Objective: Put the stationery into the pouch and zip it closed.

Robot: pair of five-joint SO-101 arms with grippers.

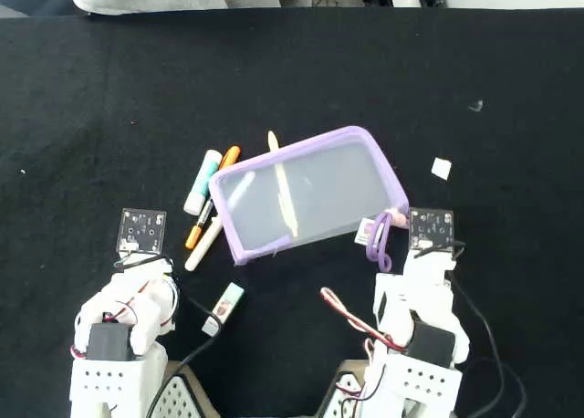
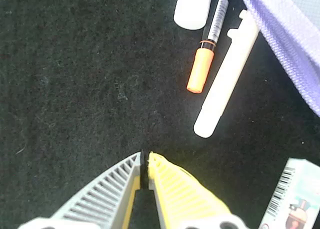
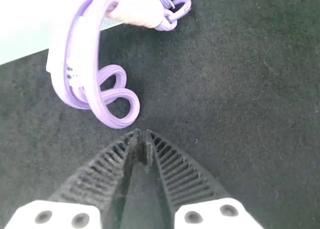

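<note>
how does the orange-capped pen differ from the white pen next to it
The orange-capped pen has an orange cap on a darker barrel; the white pen is white all over. The white pen looks thicker and lies between the orange-capped pen and the pouch. Both lie flat on the table, side by side, outside the pouch.

Bright, even light from above. The matte black desk swallows it; shadows are faint and soft (hardly any beside the orange marker). Pale pen-like items show through the pouch window in the high view. Right wrist view: pouch corner blown out to flat white.
</note>
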